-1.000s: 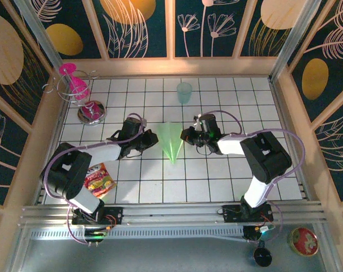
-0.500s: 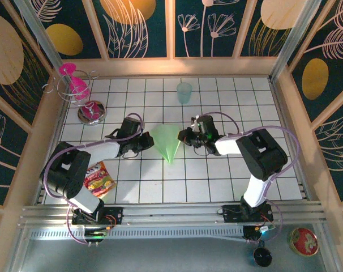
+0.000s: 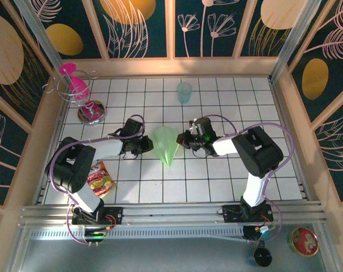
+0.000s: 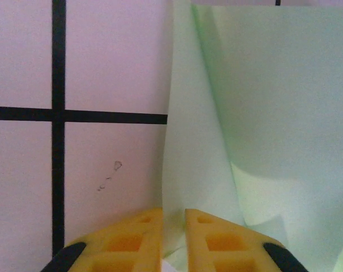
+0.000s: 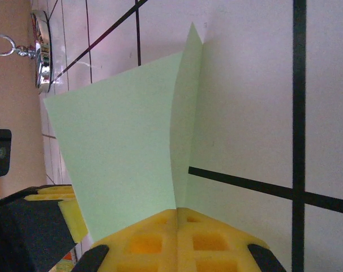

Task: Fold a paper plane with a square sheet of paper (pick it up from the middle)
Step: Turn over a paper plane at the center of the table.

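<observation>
The square sheet of paper is folded into the light green paper plane, a pointed dart with its tip toward the near edge, held between both grippers at mid-table. My left gripper is at its left wing. In the left wrist view the yellow fingers stand slightly apart, and the wing's edge passes loosely through the gap of the left gripper. My right gripper is at the right wing. Its jaws are pressed together on a fold of the plane.
A translucent teal cup stands behind the plane. A snack packet lies front left. A wire rack with a pink glass and a metal dish sit at the back left. Wooden walls ring the tiled table.
Both grippers have moved lower and the plane's wings have spread wider, then drawn in slightly. The left jaws, shut before, have parted a little around the wing.
</observation>
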You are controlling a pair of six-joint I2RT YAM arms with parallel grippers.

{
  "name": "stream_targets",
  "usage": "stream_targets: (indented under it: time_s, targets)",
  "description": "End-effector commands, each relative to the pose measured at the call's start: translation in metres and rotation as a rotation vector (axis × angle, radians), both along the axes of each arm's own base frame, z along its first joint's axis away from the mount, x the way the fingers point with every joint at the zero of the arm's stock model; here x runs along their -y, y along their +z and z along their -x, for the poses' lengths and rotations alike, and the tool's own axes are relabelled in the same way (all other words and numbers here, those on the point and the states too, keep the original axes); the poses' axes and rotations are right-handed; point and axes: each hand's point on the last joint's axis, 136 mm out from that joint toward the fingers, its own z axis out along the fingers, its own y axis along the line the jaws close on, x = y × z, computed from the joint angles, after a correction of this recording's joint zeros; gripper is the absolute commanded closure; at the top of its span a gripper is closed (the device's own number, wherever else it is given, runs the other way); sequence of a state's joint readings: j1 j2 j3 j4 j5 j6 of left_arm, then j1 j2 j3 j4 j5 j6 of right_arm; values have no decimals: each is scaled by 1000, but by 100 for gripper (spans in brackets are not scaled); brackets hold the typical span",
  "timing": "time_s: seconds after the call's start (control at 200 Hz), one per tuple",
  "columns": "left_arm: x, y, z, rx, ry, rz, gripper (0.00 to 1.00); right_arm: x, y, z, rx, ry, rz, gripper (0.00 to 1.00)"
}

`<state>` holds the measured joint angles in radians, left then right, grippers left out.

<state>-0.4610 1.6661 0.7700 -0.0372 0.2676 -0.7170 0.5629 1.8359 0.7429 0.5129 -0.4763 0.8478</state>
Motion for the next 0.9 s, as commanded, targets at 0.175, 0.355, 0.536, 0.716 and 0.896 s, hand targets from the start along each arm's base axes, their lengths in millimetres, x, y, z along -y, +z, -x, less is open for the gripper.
stream_targets:
  time_s: [0.175, 0.355, 0.536, 0.716, 0.896]
  targets:
    - [-3, 53, -10, 89, 58, 31, 68, -14, 17, 2, 27, 34, -47, 99]
    - [20, 78, 1, 107, 62, 199, 66, -18, 19, 4, 30, 41, -50, 99]
    - [43, 74, 11, 73, 40, 268, 66, -18, 16, 4, 23, 41, -47, 99]
    - [45, 52, 18, 26, 44, 252, 61, -19, 14, 5, 19, 43, -45, 99]
    - [59, 38, 30, -27, 5, 279, 60, -18, 14, 4, 19, 42, -44, 99]
